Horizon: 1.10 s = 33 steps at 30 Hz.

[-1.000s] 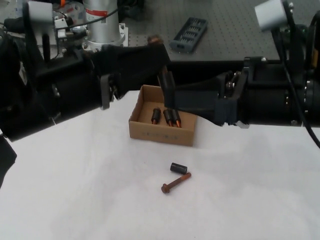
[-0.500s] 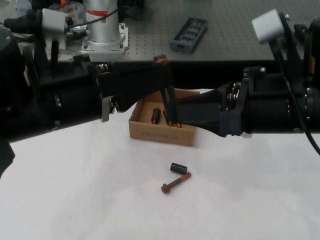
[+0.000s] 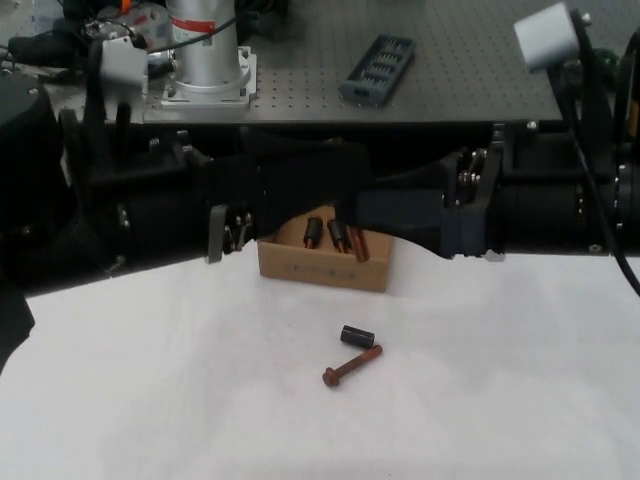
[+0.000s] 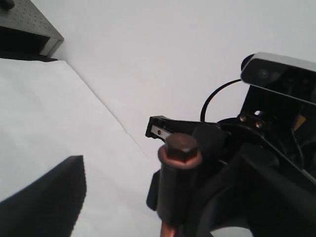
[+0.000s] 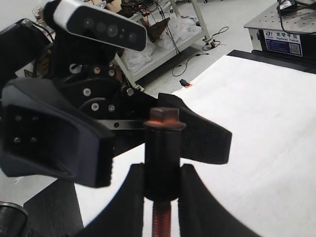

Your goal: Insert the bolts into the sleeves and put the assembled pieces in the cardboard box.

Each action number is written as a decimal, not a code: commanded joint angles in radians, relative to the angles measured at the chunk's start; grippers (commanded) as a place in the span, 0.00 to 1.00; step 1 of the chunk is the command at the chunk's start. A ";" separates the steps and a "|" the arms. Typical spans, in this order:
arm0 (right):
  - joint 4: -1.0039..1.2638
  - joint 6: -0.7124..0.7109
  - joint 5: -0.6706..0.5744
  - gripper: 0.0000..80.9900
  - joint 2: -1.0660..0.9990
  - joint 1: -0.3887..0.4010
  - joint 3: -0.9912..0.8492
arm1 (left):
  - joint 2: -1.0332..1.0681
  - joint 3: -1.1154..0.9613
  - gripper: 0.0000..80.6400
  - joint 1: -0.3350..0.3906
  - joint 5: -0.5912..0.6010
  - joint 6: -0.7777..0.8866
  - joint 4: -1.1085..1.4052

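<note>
Now right gripper [image 5: 162, 172] grips 1 sleeved bolt [image 5: 162, 140].

Both arms extend roughly level toward each other over the bench, the left arm [image 3: 150, 210] from the left side and the right arm [image 3: 540, 205] from the right, with the wrists meeting near mid-bench. The right gripper [image 5: 162, 175] has both fingers [image 5: 131, 197] clamped on a sleeve [image 5: 162, 153] that carries a bolt [image 5: 163, 117]. The left gripper [image 3: 325, 180] faces it at close range. Its fingers appear spread apart and touch nothing, though the overlapping arms obscure the tips.
</note>
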<state>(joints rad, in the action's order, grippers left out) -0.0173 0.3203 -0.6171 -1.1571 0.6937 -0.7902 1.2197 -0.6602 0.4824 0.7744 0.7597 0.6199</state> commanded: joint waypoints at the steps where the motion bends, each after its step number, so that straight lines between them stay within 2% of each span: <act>1: 0.025 -0.008 -0.003 0.02 0.010 -0.006 -0.015 | -0.004 -0.005 0.71 0.001 -0.006 0.005 0.009; 7: 0.017 -0.008 0.007 0.02 0.014 -0.017 -0.015 | -0.050 -0.005 0.71 -0.024 -0.011 -0.072 0.009; 11: 0.017 -0.046 0.041 0.02 0.010 -0.059 -0.015 | -0.121 -0.005 0.71 -0.068 -0.011 -0.088 -0.042; 14: 0.017 -0.048 0.038 0.02 -0.020 -0.113 -0.026 | -0.193 -0.005 0.71 -0.111 -0.011 -0.109 -0.192; 18: 0.017 -0.048 0.034 0.02 -0.112 -0.171 -0.081 | -0.318 -0.005 0.69 -0.161 -0.030 -0.232 -0.460; 25: 0.017 -0.048 0.031 0.02 -0.392 -0.218 -0.305 | -0.533 -0.005 0.65 -0.202 -0.222 -0.385 -0.859; 29: -0.036 -0.048 0.031 0.02 -0.607 -0.220 -0.475 | -0.614 -0.005 0.65 -0.202 -0.317 -0.409 -0.968; 33: -0.168 -0.045 0.043 0.02 -0.795 -0.220 -0.661 | -0.662 -0.005 0.65 -0.202 -0.343 -0.409 -1.025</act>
<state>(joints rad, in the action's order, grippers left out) -0.1993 0.2783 -0.5650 -1.9778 0.4788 -1.4571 0.6248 -0.6590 0.2822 0.4916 0.3727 -0.3199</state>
